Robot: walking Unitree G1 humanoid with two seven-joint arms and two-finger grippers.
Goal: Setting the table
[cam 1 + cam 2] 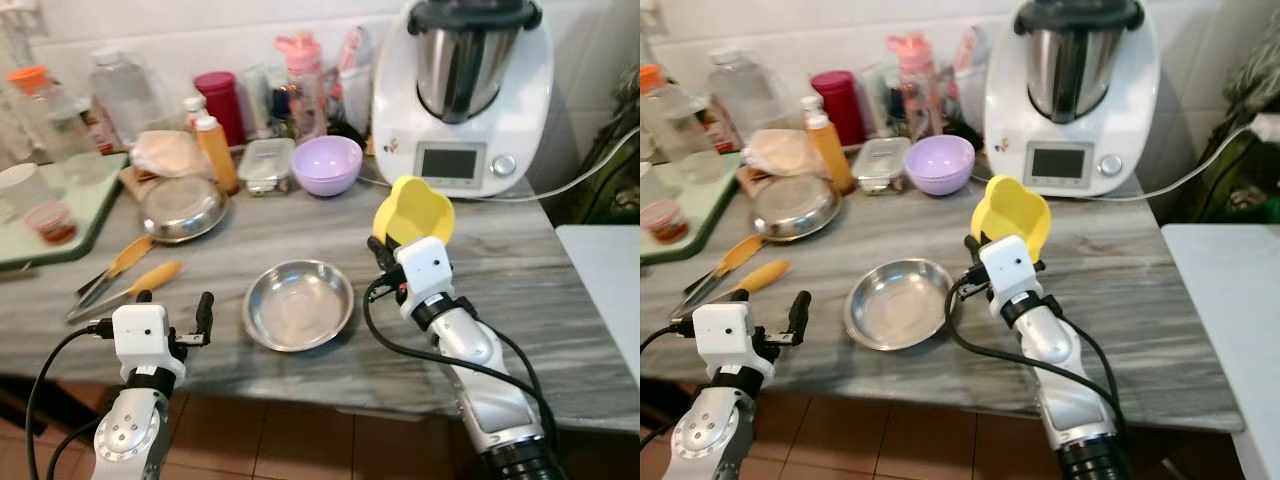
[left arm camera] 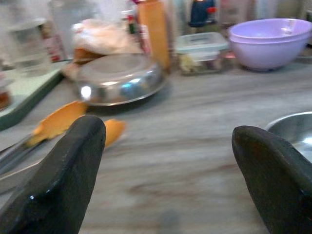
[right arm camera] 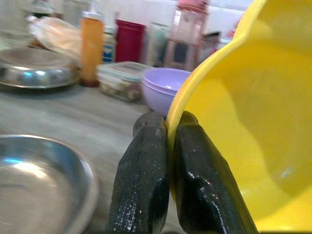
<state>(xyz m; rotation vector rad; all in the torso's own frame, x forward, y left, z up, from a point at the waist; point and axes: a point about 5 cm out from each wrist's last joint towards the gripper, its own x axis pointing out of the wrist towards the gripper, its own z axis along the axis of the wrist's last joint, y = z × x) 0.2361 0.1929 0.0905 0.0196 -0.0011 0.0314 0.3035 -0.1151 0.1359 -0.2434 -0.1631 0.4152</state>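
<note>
My right gripper (image 1: 386, 247) is shut on the rim of a yellow bowl (image 1: 413, 210), held tilted just above the marble counter, right of a steel plate (image 1: 299, 303). In the right wrist view both fingers (image 3: 146, 165) pinch the yellow bowl (image 3: 243, 122) at its edge. My left gripper (image 1: 175, 318) is open near the counter's front edge, left of the steel plate, with nothing between its fingers (image 2: 63, 170). Yellow-handled tongs (image 1: 125, 275) lie beyond it.
A white kitchen machine (image 1: 462, 90) stands at the back right. A lilac bowl (image 1: 327, 165), a lidded container (image 1: 266, 165), an orange bottle (image 1: 216, 150), a second steel dish (image 1: 183, 208) and a green tray (image 1: 60, 215) crowd the back left. A white table (image 1: 610, 290) adjoins at right.
</note>
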